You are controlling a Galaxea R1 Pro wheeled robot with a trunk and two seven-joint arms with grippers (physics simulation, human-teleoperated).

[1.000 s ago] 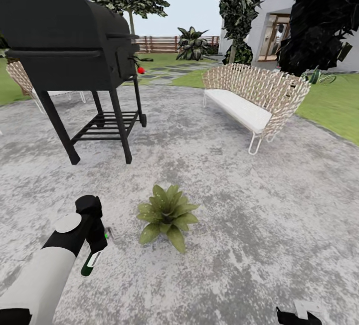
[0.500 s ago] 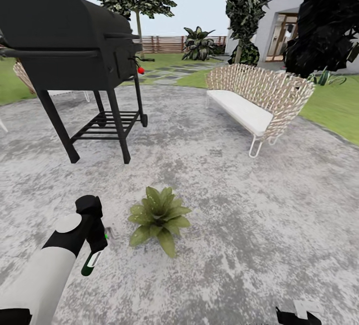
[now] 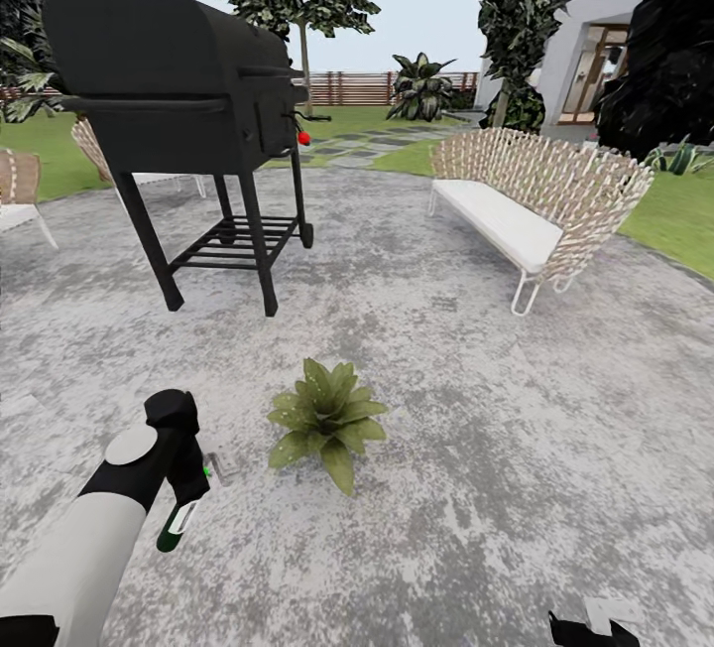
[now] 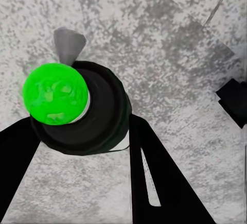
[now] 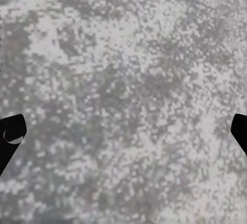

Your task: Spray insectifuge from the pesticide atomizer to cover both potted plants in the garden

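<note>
Risk is sitting mostly in the aim. The left hand (image 3: 188, 503) is gripping the pesticide atomizer (image 3: 178, 522), its fingers (image 4: 154, 177) closing on either side of the dark bottle, whose bright green end is facing the left wrist camera. The bottle is hanging tilted, pointing down at the stone patio (image 3: 516, 429) rather than at the potted plant (image 3: 327, 419), which is sitting just beside the hand, off to its right and a little further from the robot. Spraying from this pose is likely to be wetting bare stone, or only the nearest leaves, leaving the rosette short of full cover. Swinging the hand across too low is risking a brush against the leaves. The grip looks to be taking the bottle near one end, so a quick turn of the wrist could be letting it slip. The right hand (image 5: 123, 131) is hanging over the patio with fingertips spread wide and nothing between them. A second low plant for the task is not something I can pick out here; the grill (image 3: 178, 81) and the wicker bench (image 3: 535, 200) are standing well beyond the hand.
</note>
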